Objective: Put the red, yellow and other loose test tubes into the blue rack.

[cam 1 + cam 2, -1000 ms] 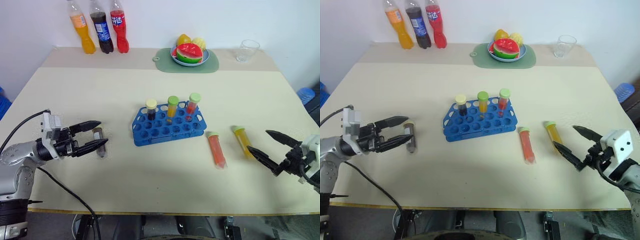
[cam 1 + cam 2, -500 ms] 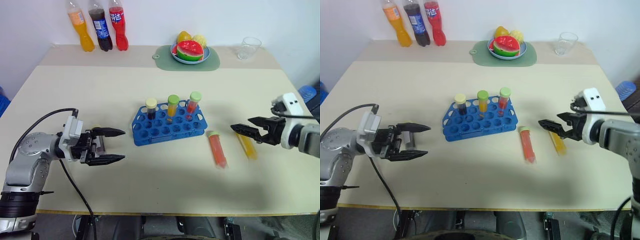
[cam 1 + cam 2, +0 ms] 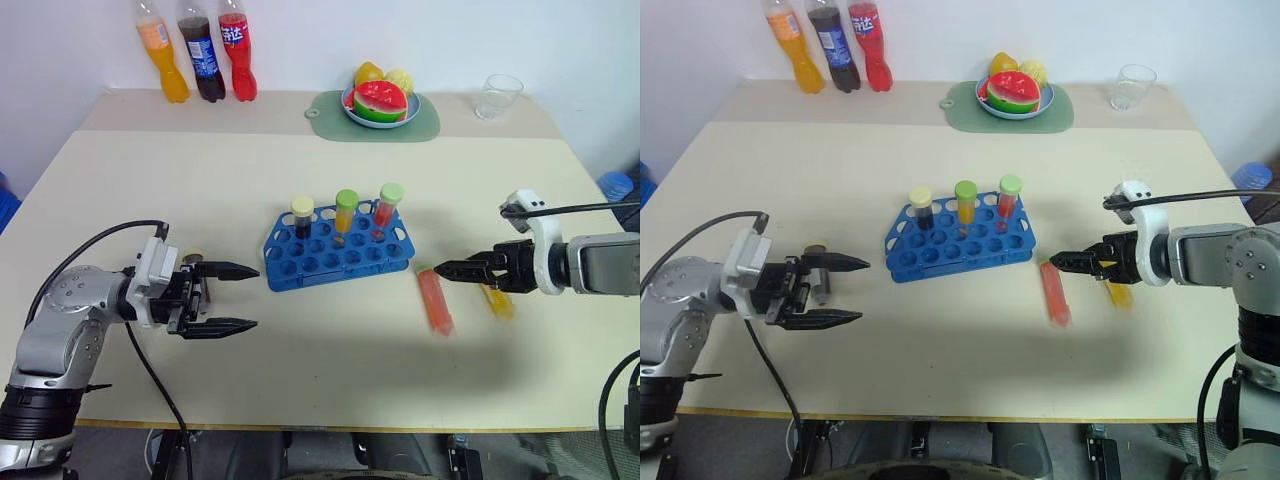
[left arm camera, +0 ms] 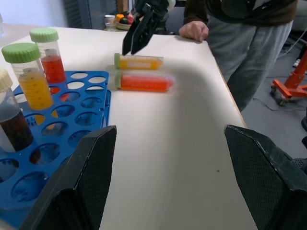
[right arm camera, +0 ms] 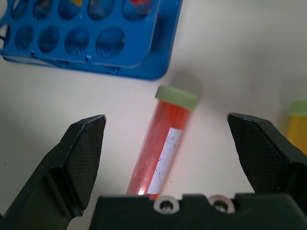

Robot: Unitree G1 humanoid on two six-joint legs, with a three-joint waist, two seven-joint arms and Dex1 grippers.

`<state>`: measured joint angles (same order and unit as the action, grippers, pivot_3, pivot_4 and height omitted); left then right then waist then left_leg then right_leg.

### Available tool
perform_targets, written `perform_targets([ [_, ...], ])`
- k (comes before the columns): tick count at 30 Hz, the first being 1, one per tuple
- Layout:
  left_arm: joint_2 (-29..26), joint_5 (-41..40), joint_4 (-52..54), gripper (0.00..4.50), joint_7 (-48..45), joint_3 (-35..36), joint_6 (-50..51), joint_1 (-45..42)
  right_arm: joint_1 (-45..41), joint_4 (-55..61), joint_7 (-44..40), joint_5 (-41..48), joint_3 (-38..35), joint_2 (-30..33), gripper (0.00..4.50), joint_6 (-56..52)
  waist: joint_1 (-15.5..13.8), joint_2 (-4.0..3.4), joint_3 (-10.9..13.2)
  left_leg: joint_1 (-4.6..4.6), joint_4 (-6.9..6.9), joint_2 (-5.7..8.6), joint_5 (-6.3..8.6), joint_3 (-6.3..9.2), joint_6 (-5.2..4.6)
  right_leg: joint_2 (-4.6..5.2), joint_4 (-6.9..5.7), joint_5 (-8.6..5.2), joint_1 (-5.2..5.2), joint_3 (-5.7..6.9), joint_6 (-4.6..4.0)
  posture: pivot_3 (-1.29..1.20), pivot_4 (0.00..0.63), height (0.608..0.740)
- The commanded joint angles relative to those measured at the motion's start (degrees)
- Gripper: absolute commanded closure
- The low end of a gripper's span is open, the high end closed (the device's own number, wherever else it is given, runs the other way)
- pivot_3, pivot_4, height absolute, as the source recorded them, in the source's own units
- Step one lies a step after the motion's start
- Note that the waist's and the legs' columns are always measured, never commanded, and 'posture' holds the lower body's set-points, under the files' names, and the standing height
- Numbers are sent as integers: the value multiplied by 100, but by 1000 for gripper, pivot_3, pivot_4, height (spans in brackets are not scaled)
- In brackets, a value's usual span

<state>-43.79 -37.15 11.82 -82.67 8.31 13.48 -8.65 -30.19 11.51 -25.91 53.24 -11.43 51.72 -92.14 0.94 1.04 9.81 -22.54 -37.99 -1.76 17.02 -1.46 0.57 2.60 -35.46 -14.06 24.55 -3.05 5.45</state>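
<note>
Blue rack [image 3: 338,250] sits mid-bench [image 3: 300,170] w/ three capped tubes upright in its back row: yellow-capped dark tube [image 3: 302,217], green-capped orange tube [image 3: 345,212], green-capped red tube [image 3: 387,206]. Loose red tube [image 3: 434,298] lies flat just right of the rack, green cap toward it; loose yellow tube [image 3: 496,299] lies right of that, partly behind the right pincer [image 3: 447,270]. Right pincer hovers over the red tube, jaws wide, nothing held. Left pincer [image 3: 240,297] is left of the rack, jaws wide, empty; another loose tube [image 3: 819,284] lies on the bench behind its fingers, contents hard to tell
</note>
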Motion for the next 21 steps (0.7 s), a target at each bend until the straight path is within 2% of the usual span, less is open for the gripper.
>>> perform_targets([
  [1, 5, -159, 280, 826, 139, 66, 77, 47, -36, -21, 247, 318, 35, -90, 0, -36, 1, 0, 0, 0, 0, 1, 0, 0, 0, 0, -1, 3, 0, 0, 5, 0, 150, 740],
  [7, -12, -199, 426, 826, 246, 51, 155, 164, -4, -7, 792, 617, 343, -388, 0, -36, 7, 2, -1, 1, -1, 1, 0, 2, 0, -4, -4, 5, 0, 1, 8, 0, 150, 740],
  [16, -5, -272, 619, 826, 382, 82, 223, 337, -33, -44, 1674, -129, 874, -1075, 0, -36, 32, 23, -15, 7, -5, 1, 0, 2, 0, -4, -10, 5, -4, 0, 8, 0, 150, 740],
  [19, -9, -288, 654, 775, 417, 89, 227, 369, 8, 115, 1606, -390, 1144, -1061, 816, -20, 29, 39, -24, 16, -13, -2, 0, 3, 0, -7, -16, -1, -11, 1, -10, 0, 150, 740],
  [21, -15, -293, 660, 775, 434, 90, 224, 385, 91, 310, 1453, -595, 1407, -901, 1790, 131, 24, 42, -27, 16, -17, -5, 0, 3, 0, -6, -22, -2, -11, 1, -12, 0, 150, 740],
])
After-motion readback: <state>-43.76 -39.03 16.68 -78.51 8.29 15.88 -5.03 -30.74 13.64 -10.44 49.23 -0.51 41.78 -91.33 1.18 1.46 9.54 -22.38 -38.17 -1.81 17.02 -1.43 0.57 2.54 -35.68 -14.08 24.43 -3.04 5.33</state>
